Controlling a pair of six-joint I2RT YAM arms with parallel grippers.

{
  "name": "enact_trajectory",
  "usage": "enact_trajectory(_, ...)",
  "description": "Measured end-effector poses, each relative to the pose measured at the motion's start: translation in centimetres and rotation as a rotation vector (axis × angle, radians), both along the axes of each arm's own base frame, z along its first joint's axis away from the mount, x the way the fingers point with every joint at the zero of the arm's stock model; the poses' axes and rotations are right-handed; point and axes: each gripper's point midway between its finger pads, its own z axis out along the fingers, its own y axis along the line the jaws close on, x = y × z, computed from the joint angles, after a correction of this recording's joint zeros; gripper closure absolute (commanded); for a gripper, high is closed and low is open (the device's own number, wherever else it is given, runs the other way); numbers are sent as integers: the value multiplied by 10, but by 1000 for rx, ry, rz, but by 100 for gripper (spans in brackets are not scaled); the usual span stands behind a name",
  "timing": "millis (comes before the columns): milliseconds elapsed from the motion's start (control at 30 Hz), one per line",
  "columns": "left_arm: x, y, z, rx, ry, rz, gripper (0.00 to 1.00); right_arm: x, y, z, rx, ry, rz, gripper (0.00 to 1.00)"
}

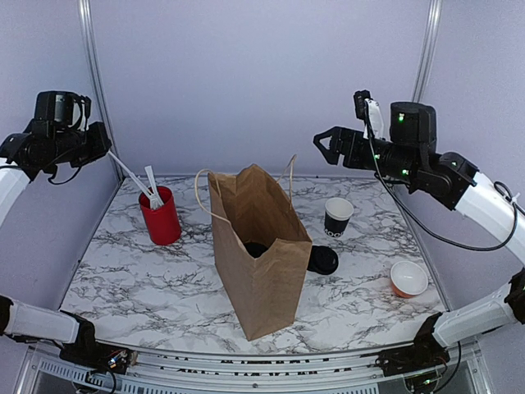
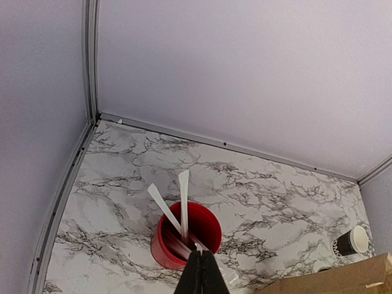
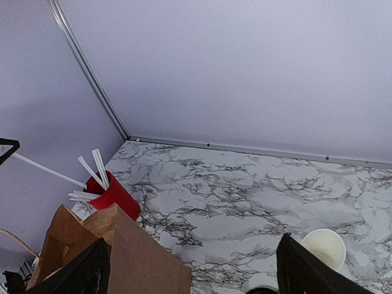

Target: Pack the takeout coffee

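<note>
Takeout coffee point(image 1: 256, 249) appears to sit inside the brown paper bag point(image 1: 262, 304) — only a dark shape shows. Left gripper point(image 2: 201, 269) pinches a white stir stick point(image 1: 131, 175) above the red cup point(image 1: 162, 222); right gripper point(image 1: 322, 149) gapes wide, empty. Likely next — stick to bag mouth.

Top external: fixed, high behind the arm bases, faces forward and down. Wide shot, whole marble table point(image 1: 164, 279) plus back wall.

Left wrist: raised over the left side, looks down and forward past the left gripper point(image 2: 201, 275) at frame bottom. Red cup point(image 2: 184, 236) close below, back-left corner beyond.

Right wrist: raised over the right side, faces across the table toward the back-left corner. Right gripper point(image 3: 193, 239) fingers sit at both lower edges.

All three views share the red cup and the top of the paper bag point(image 3: 135, 257). Top and left wrist also share the open black cup point(image 2: 351, 241).
</note>
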Motion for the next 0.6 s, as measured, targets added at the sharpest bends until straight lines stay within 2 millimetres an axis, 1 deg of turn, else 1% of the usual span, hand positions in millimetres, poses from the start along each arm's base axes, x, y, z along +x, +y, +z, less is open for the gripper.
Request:
enact_trajectory(100, -4, 1, 15, 6, -37, -7, 100, 0, 0, 4, 5, -7, 0, 9)
enact_trajectory(367, -24, -1, 51, 7, -143, -50, 100, 0, 0, 4, 4, -6, -1, 9)
enact_trajectory(500, -36, -8, 75, -8, -216, -110, 100, 0, 0, 4, 4, -6, 0, 9)
enact_trajectory(600, -42, -21, 93, -36, -269, -186, 100, 0, 0, 4, 4, -6, 0, 9)
